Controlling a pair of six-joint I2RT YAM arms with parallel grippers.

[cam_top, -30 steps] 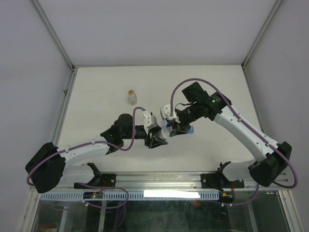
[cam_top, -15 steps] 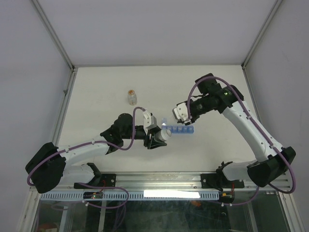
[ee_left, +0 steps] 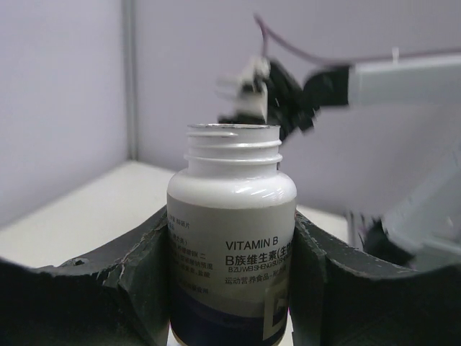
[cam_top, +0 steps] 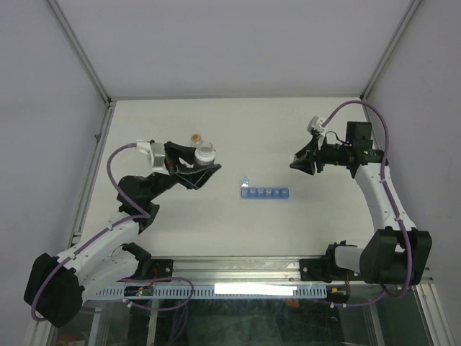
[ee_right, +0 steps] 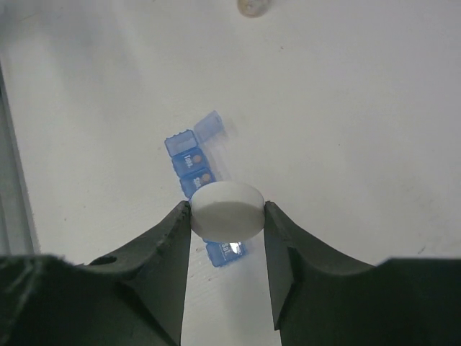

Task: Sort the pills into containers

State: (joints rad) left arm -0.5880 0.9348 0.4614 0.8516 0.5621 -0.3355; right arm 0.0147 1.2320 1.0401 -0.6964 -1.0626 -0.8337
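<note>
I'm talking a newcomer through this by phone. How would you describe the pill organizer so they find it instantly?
On the white table, look between the two arms, near the middle. The pill organizer lies flat there: a blue translucent strip of small square compartments, one end lid flipped up, unlike the white bottle held in the left gripper.

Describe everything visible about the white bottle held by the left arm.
The white bottle looks like opaque plastic, round-bodied with a narrower threaded neck, its mouth open and uncapped. The label reads VITAMIN B above Chinese characters, with a dark blue band below. It stands upright, its sides clamped between the dark fingers of the left gripper. In the top view it is left of the table's middle, close by a small clear vial. Its base is lifted clear of the table.
</note>
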